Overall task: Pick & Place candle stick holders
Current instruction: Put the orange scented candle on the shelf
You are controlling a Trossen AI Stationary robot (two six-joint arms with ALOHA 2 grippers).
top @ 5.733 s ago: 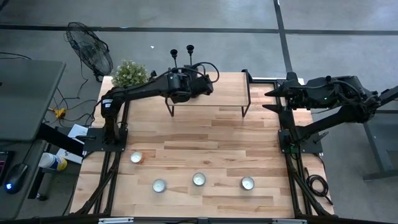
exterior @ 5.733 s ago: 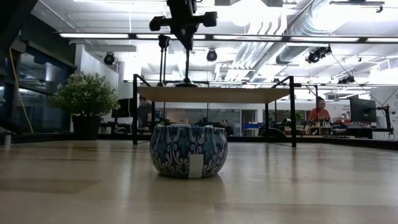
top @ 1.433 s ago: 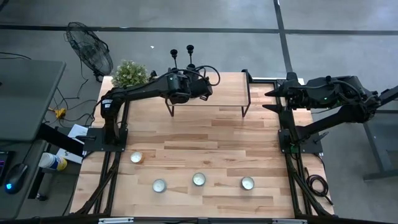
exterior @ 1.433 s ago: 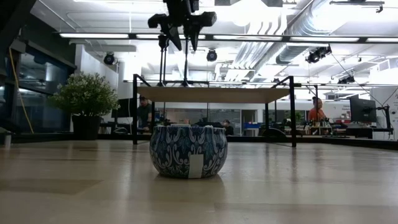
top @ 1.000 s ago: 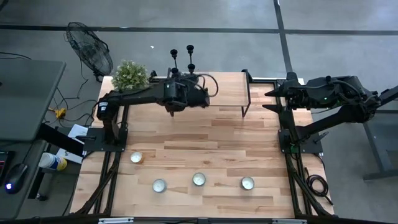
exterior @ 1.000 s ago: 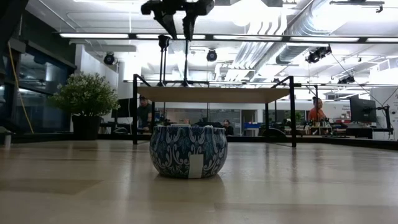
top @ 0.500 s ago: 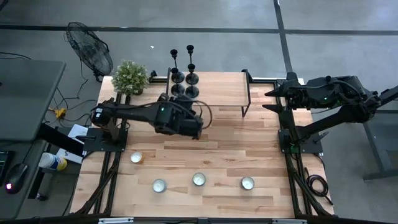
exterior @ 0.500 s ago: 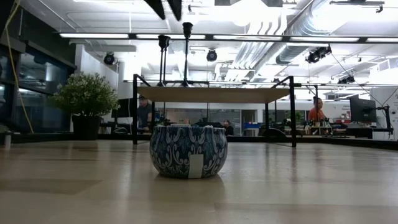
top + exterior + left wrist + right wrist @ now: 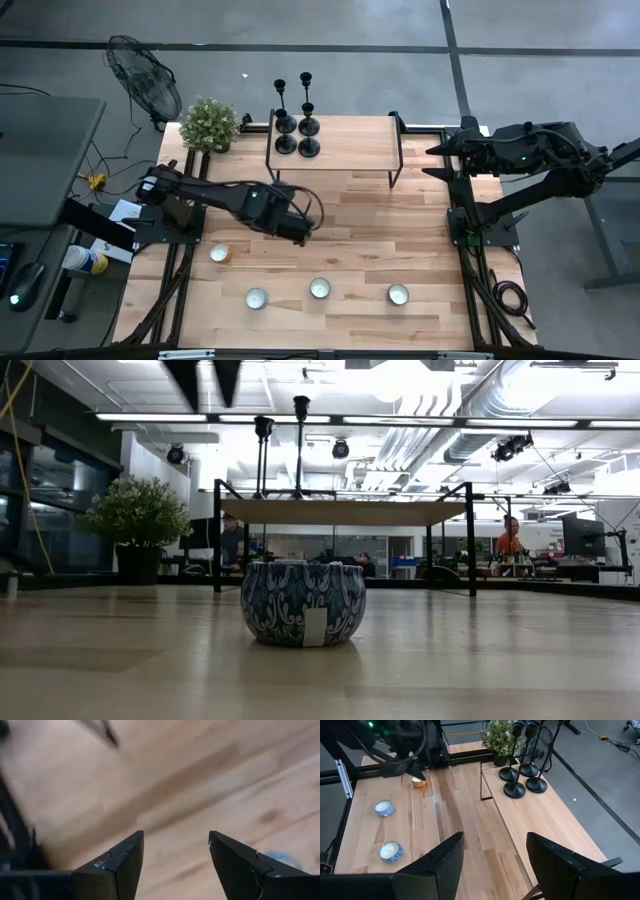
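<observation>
Shelf (image 9: 350,140) | candle stick holders (image 9: 297,125) upright, stems vertical

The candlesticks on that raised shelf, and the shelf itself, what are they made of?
The candle stick holders look like matte black metal: thin stems, domed bases, no shine. The shelf seems to be pale wood on thin black legs, probably metal; grain lines show.

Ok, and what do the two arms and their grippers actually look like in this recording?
Both arms are dark, jointed, each on a black frame at the table's side. The left arm carries a looped black cable near its wrist; the right arm shows a small green light. The left gripper and right gripper each have two black, wedge-shaped tapering fingers.
</observation>
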